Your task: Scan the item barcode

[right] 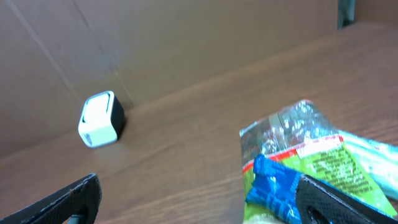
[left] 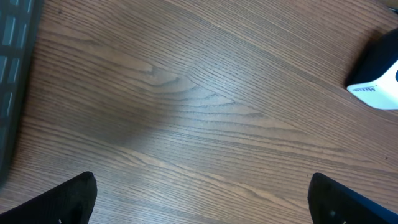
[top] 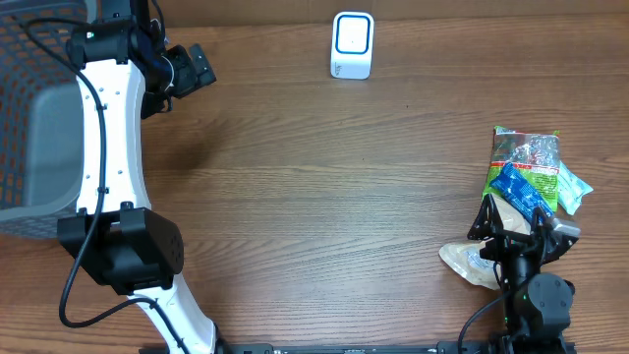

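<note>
Right tool [top: 521,224] stands wide at what looks like snack packets [top: 526,157]; left tool [top: 197,67] wide too, empty.

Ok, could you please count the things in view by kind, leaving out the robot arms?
scanner: 1
basket: 1
packets: 4 (green packet, blue packet, pale green packet, beige packet)
Total: 6
</note>
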